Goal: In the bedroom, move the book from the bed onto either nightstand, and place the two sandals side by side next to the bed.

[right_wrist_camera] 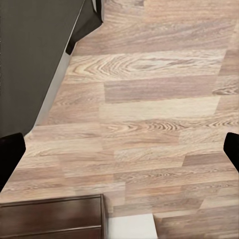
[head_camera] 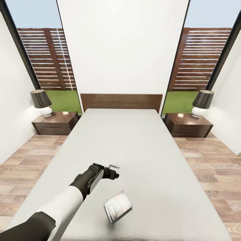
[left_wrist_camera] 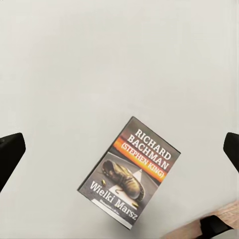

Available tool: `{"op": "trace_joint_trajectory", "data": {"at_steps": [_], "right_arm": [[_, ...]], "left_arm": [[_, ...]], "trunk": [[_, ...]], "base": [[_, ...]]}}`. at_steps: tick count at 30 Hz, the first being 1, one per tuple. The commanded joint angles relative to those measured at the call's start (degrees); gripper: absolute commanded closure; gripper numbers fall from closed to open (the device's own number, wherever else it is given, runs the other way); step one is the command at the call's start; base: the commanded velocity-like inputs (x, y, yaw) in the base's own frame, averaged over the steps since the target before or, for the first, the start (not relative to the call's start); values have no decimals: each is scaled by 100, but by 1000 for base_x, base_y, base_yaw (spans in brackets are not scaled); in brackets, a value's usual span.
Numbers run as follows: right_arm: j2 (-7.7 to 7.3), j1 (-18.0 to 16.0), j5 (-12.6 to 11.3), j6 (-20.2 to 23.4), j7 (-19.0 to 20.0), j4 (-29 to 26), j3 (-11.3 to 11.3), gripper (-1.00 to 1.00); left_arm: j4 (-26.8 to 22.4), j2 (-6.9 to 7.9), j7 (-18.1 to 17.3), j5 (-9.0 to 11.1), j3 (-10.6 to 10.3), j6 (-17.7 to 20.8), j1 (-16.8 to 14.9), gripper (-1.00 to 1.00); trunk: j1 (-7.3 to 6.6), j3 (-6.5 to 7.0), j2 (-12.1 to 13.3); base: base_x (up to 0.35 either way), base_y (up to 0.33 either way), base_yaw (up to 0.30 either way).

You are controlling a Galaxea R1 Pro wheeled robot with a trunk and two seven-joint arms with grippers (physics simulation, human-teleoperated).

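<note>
Clearly the step in hand is picking up the book [head_camera: 117, 206], which lies flat on the pale mattress of the bed [head_camera: 140, 144] near its foot, turned at an angle to the bed's sides. The left end effector [head_camera: 113, 174] hangs over the mattress just beyond the book, and in the left wrist view its dark fingertips [left_wrist_camera: 9, 154] stand wide apart with the book [left_wrist_camera: 129, 172] between and ahead of them, untouched. To do this well, I would judge the wrist should turn until the fingers line up across the book's narrow width, then come down low, since a thin paperback on soft bedding gives little edge to catch. It has a dark cover, an orange band, white lettering and a shoe picture. The right end effector's fingertips [right_wrist_camera: 10, 157] are also spread, over wood floor. Either nightstand [head_camera: 55, 123] waits beside the headboard.
</note>
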Motion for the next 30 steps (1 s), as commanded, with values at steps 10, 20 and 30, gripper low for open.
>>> {"op": "trace_joint_trajectory", "data": {"at_steps": [10, 20, 30], "right_arm": [[-3, -3, 52, -37, 15, 11, -50, -100], [0, -3, 52, -39, 15, 7, -50, -100], [0, -3, 52, -32, 16, 10, -50, -100]], "left_arm": [[-5, 1, 20, 58, -23, 28, -4, -100], [-4, 1, 20, 58, -23, 28, -4, -100], [-4, 0, 20, 58, -23, 28, -4, -100]], "trunk": [[-219, 174, 397], [-438, 353, 798], [-482, 337, 878]], "base": [[0, 0, 0], [0, 0, 0], [0, 0, 0]]}}
